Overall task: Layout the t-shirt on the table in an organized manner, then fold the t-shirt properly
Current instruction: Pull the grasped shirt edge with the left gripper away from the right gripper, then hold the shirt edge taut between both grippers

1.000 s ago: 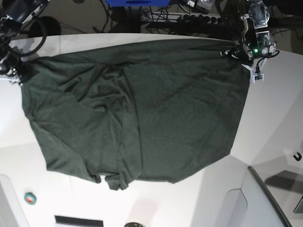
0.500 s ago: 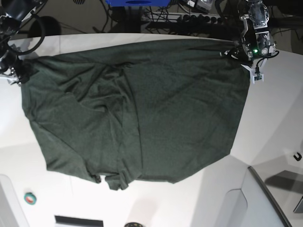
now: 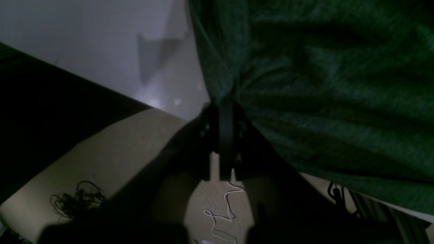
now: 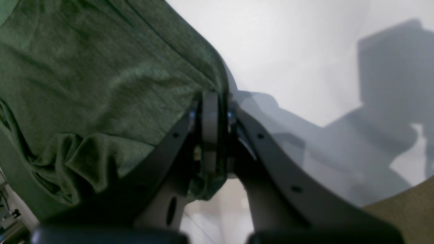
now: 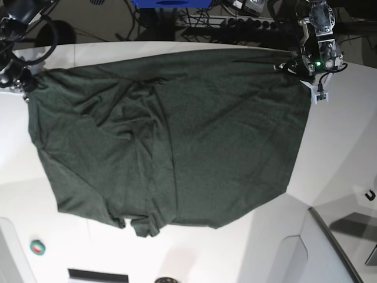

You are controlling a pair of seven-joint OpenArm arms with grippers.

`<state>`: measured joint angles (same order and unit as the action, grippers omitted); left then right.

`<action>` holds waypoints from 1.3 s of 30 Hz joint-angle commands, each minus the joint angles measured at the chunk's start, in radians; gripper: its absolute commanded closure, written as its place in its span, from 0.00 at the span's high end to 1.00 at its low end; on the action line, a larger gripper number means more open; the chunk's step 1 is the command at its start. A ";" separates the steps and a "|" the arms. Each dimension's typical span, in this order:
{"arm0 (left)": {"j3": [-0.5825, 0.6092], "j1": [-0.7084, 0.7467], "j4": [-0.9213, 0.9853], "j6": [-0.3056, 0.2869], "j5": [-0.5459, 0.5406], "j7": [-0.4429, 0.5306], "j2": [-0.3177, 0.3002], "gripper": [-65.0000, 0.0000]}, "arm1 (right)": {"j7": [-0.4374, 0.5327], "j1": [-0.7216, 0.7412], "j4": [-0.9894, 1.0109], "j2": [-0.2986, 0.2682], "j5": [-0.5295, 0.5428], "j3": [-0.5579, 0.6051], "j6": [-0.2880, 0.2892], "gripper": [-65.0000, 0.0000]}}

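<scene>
T-shirt: the dark green t-shirt (image 5: 171, 141) lies spread across the white counter (image 5: 330, 159); one far corner sits by each arm; a small bunched fold shows at the near hem
Left gripper: the left gripper (image 3: 222, 112) is at the far edge of the counter, on the base view's right; its jaws are pressed together on a corner of the t-shirt (image 3: 325, 84); cloth gathers into creases at the pinch
Right gripper: the right gripper (image 4: 213, 101) is on the base view's left; its jaws are clamped on the hem of the t-shirt (image 4: 101, 74); a crumpled fold hangs beside it
Floor: loose cables (image 3: 76, 200) lie below the counter edge
</scene>
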<state>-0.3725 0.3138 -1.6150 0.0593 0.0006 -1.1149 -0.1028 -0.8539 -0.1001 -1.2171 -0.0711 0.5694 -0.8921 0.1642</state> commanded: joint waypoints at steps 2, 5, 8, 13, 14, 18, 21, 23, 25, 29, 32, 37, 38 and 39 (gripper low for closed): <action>-0.006 -0.002 -0.018 0.004 0.014 0.006 -0.007 0.00 | -0.008 0.001 -0.008 -0.009 -0.007 0.001 -0.008 0.00; -0.006 0.000 -0.020 0.004 0.014 0.006 -0.007 0.00 | -0.008 0.001 -0.008 -0.009 -0.007 0.001 -0.008 0.00; -0.007 0.008 -0.020 0.006 0.012 0.006 -0.007 0.00 | -0.008 0.001 -0.008 -0.009 -0.007 0.001 -0.008 0.00; -0.007 0.015 -0.020 0.006 0.012 0.006 -0.005 0.00 | -0.008 0.003 -0.008 -0.009 -0.007 0.001 -0.008 0.00; -0.007 0.021 -0.020 0.006 0.012 0.006 -0.005 0.00 | -0.008 0.003 -0.008 -0.009 -0.007 0.001 -0.008 0.00; -0.050 0.040 -0.055 0.006 0.012 0.006 -0.005 0.22 | -0.008 0.003 -0.008 -0.009 -0.007 0.001 -0.008 0.00; -0.098 0.045 -0.089 0.004 0.012 0.006 -0.007 0.36 | -0.008 0.003 -0.008 -0.009 -0.007 0.001 -0.008 0.00; -0.132 0.046 -0.107 0.003 0.012 0.006 -0.008 0.44 | -0.008 0.003 -0.008 -0.009 -0.007 0.001 -0.008 0.00; -0.155 0.048 -0.115 0.001 0.012 0.006 -0.008 0.51 | -0.008 0.003 -0.008 -0.009 -0.007 0.001 -0.008 0.00; -0.190 0.049 -0.115 -0.029 -0.034 0.006 -0.007 0.61 | -0.008 0.003 -0.008 -0.009 -0.007 0.001 -0.008 0.00; -0.280 0.074 -0.113 -0.118 -0.239 0.003 -0.013 0.63 | -0.009 0.003 -0.008 -0.009 -0.007 0.001 -0.008 0.00; -0.443 0.144 -0.113 -0.244 -0.581 0.008 -0.058 0.63 | -0.009 0.000 -0.008 -0.009 -0.007 0.001 -0.008 0.00; -0.445 0.152 -0.112 -0.252 -0.600 0.008 -0.070 0.63 | -0.009 0.000 -0.008 -0.009 -0.007 0.001 -0.008 0.00; -0.448 0.155 -0.110 -0.256 -0.604 0.008 -0.073 0.63 | -0.009 0.000 -0.008 -0.009 -0.007 0.001 -0.008 0.00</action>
<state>-0.8192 0.4755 -1.7115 -0.1879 -0.5785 -1.1183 -0.1688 -0.8570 -0.1005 -1.2171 -0.0708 0.5694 -0.8902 0.1642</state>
